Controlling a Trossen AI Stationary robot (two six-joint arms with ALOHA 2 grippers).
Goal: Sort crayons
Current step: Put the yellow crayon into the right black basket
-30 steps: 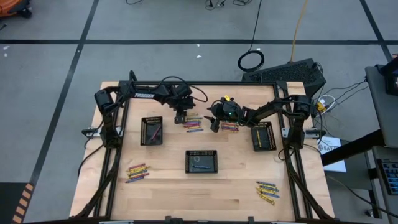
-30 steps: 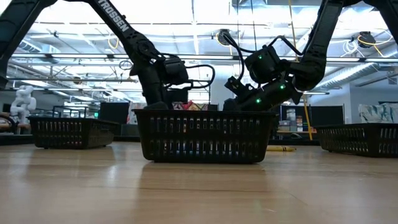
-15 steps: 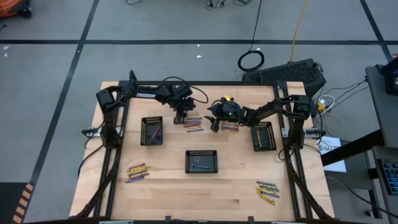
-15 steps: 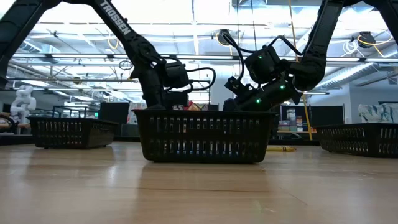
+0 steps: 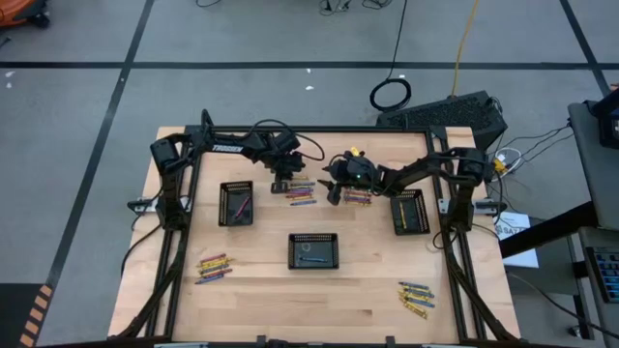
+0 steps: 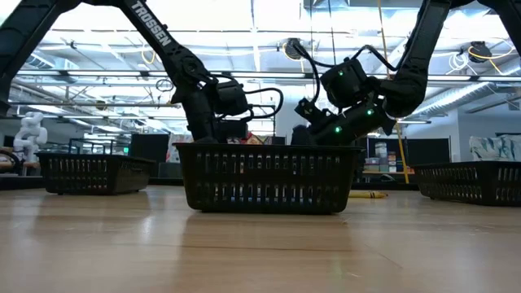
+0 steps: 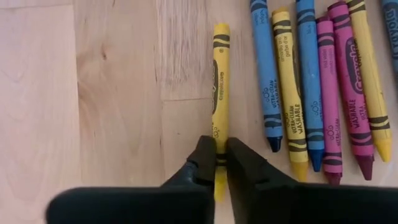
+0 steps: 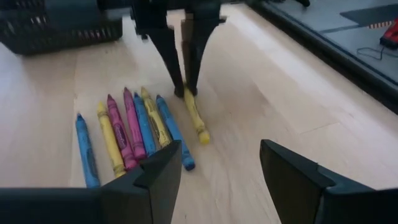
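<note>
Your left jaws are clamping one end of a lone yellow crayon [image 7: 218, 93].

It is lying flat on the surface [image 7: 93, 93], just beside the row of crayons [image 7: 317, 87], so it can lift away cleanly. Your left gripper [image 7: 217, 160] is reaching steeply down; your right gripper [image 8: 221, 163] is hovering nearby, jaws apart, empty.

I'm seeing two dark jointed arms trailing black looped cables; white TROSSEN lettering is showing on one, green lights glowing on the other.

Grey taped floor [image 5: 77, 116], ceiling lights [image 6: 269, 24]
</note>
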